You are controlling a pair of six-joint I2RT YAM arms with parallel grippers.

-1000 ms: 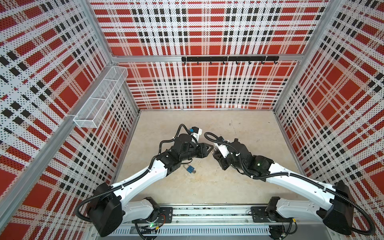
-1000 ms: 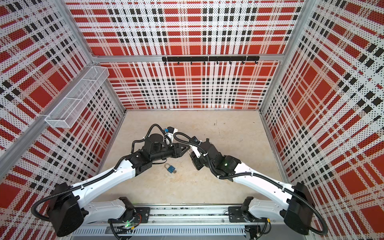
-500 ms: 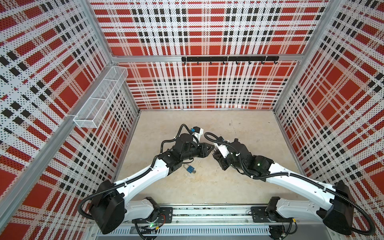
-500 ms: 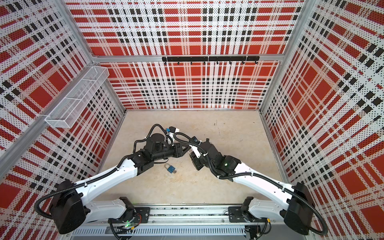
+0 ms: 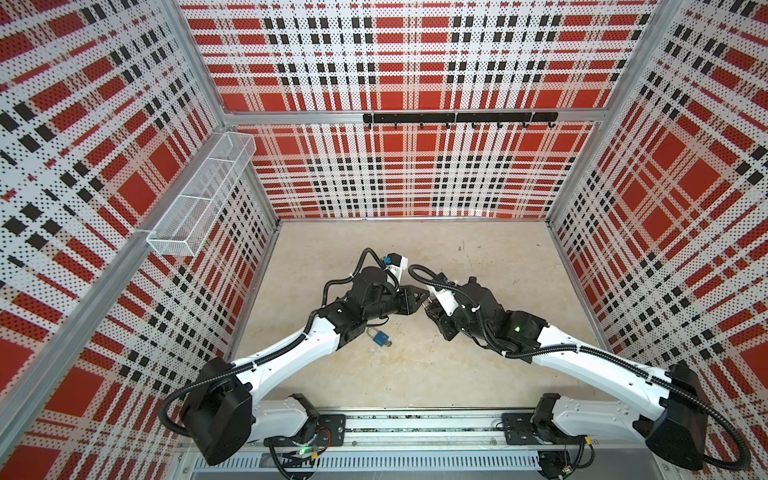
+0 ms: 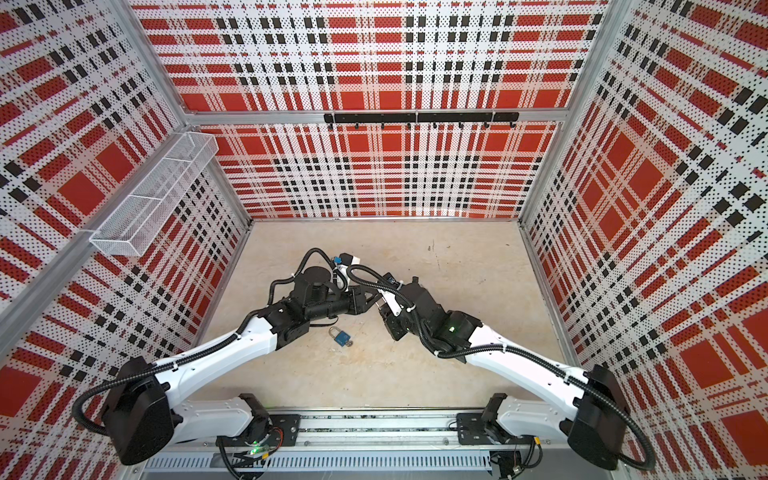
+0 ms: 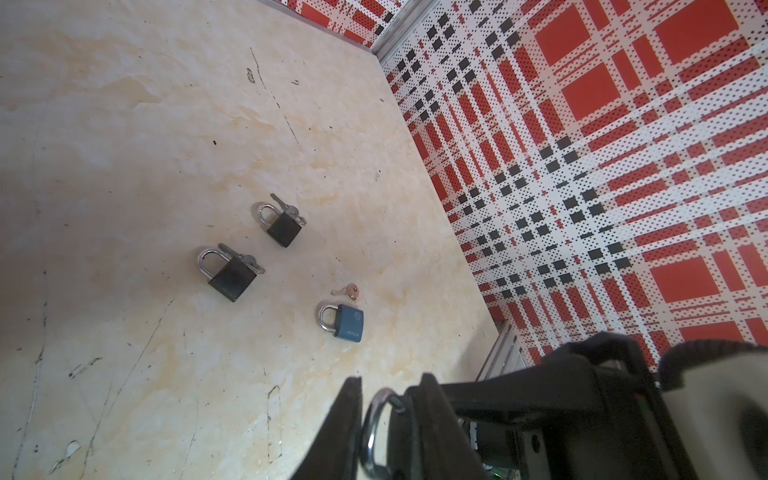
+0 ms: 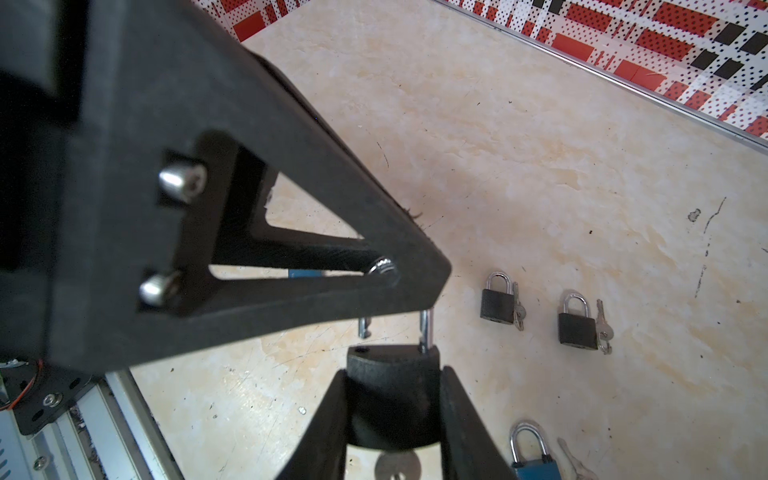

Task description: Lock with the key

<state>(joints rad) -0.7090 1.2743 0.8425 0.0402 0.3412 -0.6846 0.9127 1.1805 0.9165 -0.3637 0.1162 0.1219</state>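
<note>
The right claw is closed partway on the body of a black padlock, with one finger flat against each side. It holds the lock in the air above the table, near the table's middle, where both top views show the two arms meeting tip to tip. The lock's shackle is open: one leg sits in the body and the other ends free just above its hole. The left claw is drawn in on the bend of the shackle, and as far as its wrist view shows, a finger lies against each side of the steel. The round silver head of a key shows just under the body, between the right claw's fingers; I cannot tell whether it sits in the keyhole. A blue padlock lies flat on the table below, its shackle apparently closed, with a small key near it but not touching. Also there are a larger dark padlock and a smaller dark padlock, each with keys at its side. The blue body carries a round emblem and a short line of lettering, both too small to read.
</note>
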